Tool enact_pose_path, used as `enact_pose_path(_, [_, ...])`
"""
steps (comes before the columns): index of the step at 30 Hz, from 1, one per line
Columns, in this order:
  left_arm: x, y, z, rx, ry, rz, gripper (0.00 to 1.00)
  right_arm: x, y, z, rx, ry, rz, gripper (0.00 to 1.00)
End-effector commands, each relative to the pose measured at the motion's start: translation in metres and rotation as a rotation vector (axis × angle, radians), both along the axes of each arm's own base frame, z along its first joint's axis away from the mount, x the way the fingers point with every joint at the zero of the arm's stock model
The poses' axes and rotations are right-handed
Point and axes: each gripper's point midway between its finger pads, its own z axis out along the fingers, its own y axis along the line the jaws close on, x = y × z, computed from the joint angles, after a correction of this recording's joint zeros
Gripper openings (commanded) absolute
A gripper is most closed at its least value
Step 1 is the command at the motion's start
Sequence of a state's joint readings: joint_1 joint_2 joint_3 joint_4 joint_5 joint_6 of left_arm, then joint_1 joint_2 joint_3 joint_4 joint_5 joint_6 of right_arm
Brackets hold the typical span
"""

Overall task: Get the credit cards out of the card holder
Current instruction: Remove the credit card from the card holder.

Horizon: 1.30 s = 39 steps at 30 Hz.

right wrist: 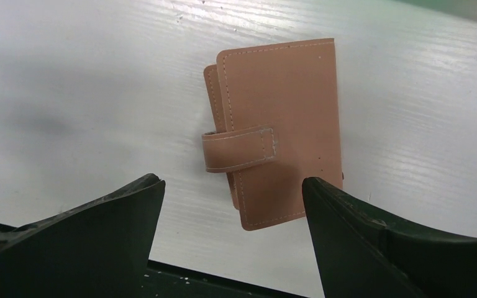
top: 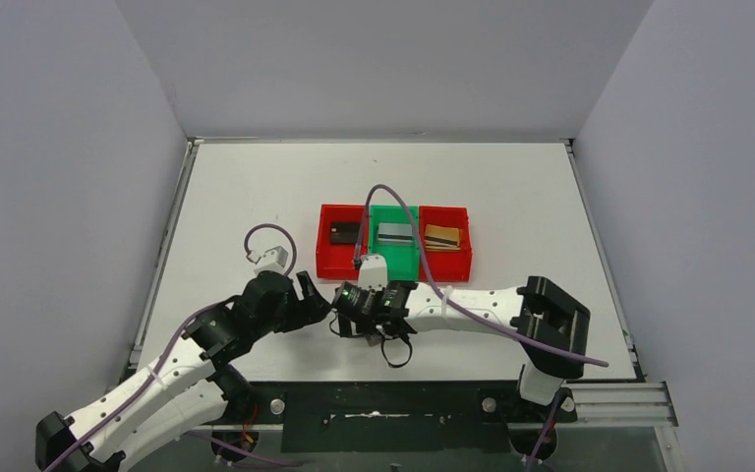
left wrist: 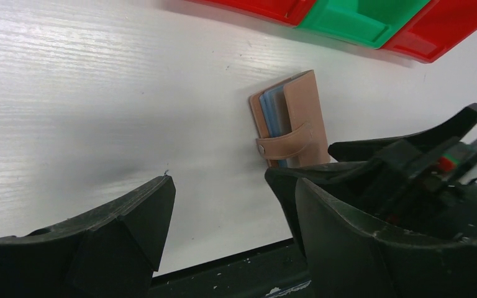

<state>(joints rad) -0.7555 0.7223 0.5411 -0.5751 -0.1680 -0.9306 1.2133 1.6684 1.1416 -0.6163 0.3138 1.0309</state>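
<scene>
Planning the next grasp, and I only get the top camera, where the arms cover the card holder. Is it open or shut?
Observer: Shut. In the right wrist view the card holder lies flat on the table, its strap wrapped across the front.
Operator: Is the right hand gripping it?
Observer: No. The right hand has its jaws standing open above the holder, with nothing clamped between them.

Card holder folded flat on table; credit cards in bins.
</scene>
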Motion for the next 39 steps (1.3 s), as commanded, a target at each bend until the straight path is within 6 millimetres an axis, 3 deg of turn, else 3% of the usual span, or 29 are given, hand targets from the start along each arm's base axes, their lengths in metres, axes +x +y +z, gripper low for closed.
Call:
enact_pose_path(1, [0.011, -0.001, 0.035, -0.053, -0.093, 0.019, 0.71, 0.006, -0.007, 0.005, -0.12, -0.053, 0.048, 0.85])
enact_pose_path(10, [0.011, 0.001, 0.033, -0.045, -0.093, 0.028, 0.71, 0.001, -0.01, -0.004, -0.179, -0.056, 0.095, 0.83])
enact_pose_path(19, [0.011, -0.001, 0.032, -0.044, -0.087, 0.022, 0.71, 0.004, -0.021, -0.013, -0.262, -0.058, 0.07, 0.61])
enact_pose_path(22, [0.011, -0.001, 0.032, -0.044, -0.086, 0.024, 0.71, 0.004, -0.022, -0.012, -0.259, -0.063, 0.06, 0.48])
enact_pose_path(25, [0.011, -0.001, 0.032, -0.046, -0.087, 0.023, 0.71, 0.005, -0.019, -0.009, -0.232, -0.069, 0.045, 0.24])
enact_pose_path(28, [0.012, -0.002, 0.032, -0.043, -0.085, 0.021, 0.71, 0.006, -0.021, -0.002, -0.212, -0.084, 0.012, 0.08])
enact_pose_path(31, [0.012, -0.002, 0.032, -0.041, -0.085, 0.021, 0.71, 0.005, -0.014, 0.009, -0.127, -0.093, -0.009, 0.01])
enact_pose_path(34, [0.012, -0.002, 0.032, -0.041, -0.084, 0.021, 0.71, 0.003, -0.007, 0.023, -0.001, -0.102, -0.032, 0.0])
enact_pose_path(39, [0.012, -0.003, 0.033, -0.047, -0.084, 0.017, 0.71, -0.004, 0.008, 0.052, 0.34, -0.093, -0.071, 0.0])
